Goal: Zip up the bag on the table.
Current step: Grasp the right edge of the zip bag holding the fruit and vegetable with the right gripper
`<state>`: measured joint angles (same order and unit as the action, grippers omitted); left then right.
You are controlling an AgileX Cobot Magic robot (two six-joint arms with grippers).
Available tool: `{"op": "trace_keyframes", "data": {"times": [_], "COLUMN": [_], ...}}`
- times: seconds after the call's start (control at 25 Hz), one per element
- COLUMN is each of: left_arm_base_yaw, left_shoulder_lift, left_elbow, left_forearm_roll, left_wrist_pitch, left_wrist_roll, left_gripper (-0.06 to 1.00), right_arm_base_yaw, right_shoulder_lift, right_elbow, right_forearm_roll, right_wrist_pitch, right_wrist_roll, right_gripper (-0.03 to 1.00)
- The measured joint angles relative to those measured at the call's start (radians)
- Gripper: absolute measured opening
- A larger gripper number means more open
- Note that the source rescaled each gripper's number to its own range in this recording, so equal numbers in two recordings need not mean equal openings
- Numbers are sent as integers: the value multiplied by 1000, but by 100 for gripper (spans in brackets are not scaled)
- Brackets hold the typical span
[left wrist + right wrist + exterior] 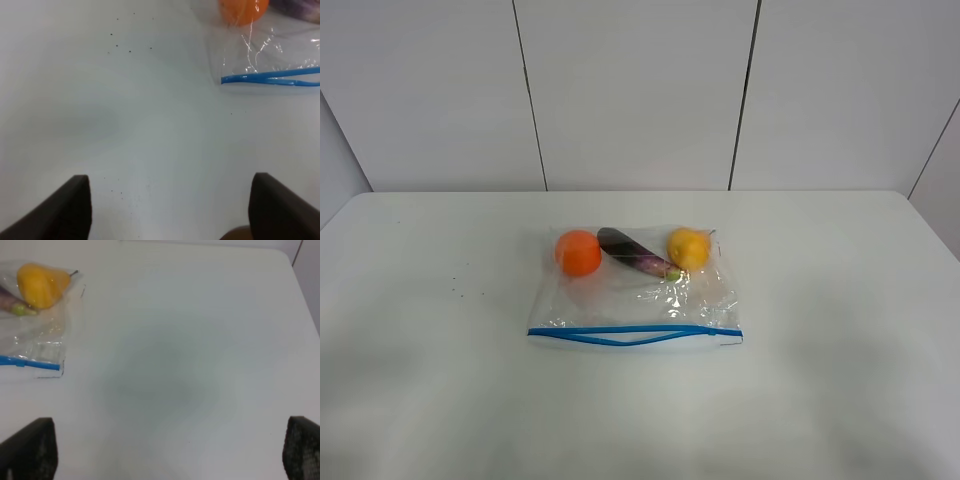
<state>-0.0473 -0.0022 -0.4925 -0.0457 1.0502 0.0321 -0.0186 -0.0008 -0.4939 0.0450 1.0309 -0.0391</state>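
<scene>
The bag (705, 300) is of clear, crinkly plastic and lies flat near the middle of the white table (420, 360). Its blue zipper strip (570, 333) runs along the 6 o'clock edge and gapes in its middle part. Inside, toward 12 o'clock, lie an orange (578, 253), an eggplant (632, 252) and a pear (688, 248).

Clear bag (635, 290), blue zipper strip (630, 333); orange (578, 252); purple eggplant (635, 254); white table (840, 350)
</scene>
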Motion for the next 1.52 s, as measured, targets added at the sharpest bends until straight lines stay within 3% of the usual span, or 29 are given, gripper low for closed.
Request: {"op": "trace_keyframes", "data": {"times": [0.56,0.96,1.2,1.52], "left_arm_base_yaw": [0,0,0,0], "left_shoulder_lift": [0,0,0,0], "left_elbow": [0,0,0,0], "left_forearm_roll": [0,0,0,0], "left_wrist_pitch": [0,0,0,0], "left_wrist_roll": [0,0,0,0], "left_gripper": [100,100,100,100], "right_arm_base_yaw": [0,0,0,0], "right_shoulder_lift": [94,639,968,1339], "right_elbow": [-19,-282,-402,-419], "right_forearm_roll": [10,135,148,252], "right_wrist_pitch": [0,37,35,-102], "right_wrist_roll": [1,-4,-31,-144], "right_gripper": [100,100,100,100]}}
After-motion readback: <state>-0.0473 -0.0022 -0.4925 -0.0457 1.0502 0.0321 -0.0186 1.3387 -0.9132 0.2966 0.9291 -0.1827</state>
